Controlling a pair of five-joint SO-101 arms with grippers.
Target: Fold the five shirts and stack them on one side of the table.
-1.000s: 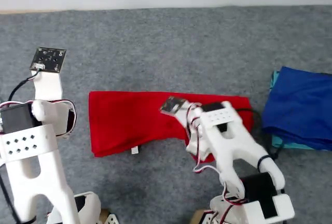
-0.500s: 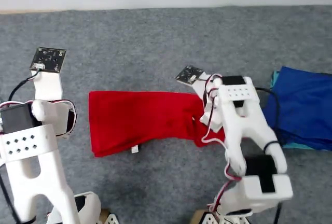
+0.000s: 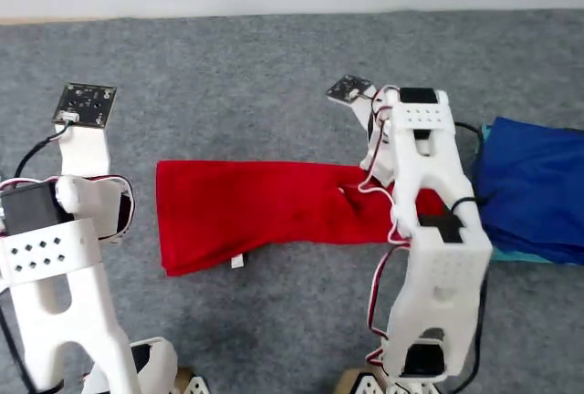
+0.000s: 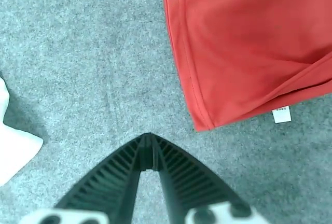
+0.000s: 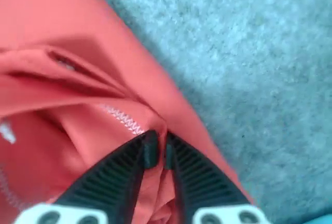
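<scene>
A red shirt [image 3: 246,207], folded into a long band, lies across the middle of the grey table. Its white label [image 3: 237,264] pokes out at the near edge. My right arm [image 3: 420,166] reaches over the shirt's right end. There, in the right wrist view, my right gripper [image 5: 155,143] is nearly shut on a pinched ridge of the red shirt [image 5: 62,94]. My left gripper [image 4: 150,141] is shut and holds nothing. It hangs over bare carpet just off the red shirt's [image 4: 244,47] left corner. The fabric [image 3: 354,198] bunches near the right arm.
A stack of folded shirts, dark blue [image 3: 534,180] on top with teal [image 3: 520,254] beneath, sits at the table's right side. The left arm [image 3: 55,248] stands at the near left. Grey carpet [image 3: 228,75] stretches open along the far side.
My right arm has swung from the near side toward the far right over the shirt's right end. The red fabric there has pulled in and bunched. The left arm has kept still.
</scene>
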